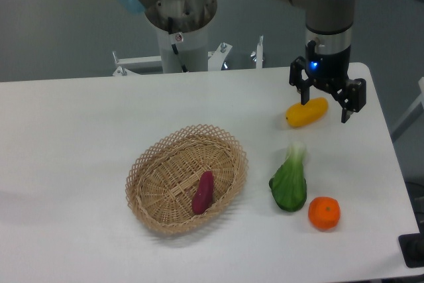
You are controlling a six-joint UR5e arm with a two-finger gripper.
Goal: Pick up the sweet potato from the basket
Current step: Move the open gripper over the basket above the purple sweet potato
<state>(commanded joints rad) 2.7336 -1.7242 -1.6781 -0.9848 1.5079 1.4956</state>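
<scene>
An orange sat nearest on the white desk, just beside a bok choy. Left of them, the sweet potato lay inside the wicker basket. Farther back, the end effector hung with its fingers spread, empty, by a yellow vegetable.

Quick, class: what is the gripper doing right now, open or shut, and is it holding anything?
Gripper: open, holding nothing, above the yellow vegetable. The sweet potato lies in the basket.
</scene>
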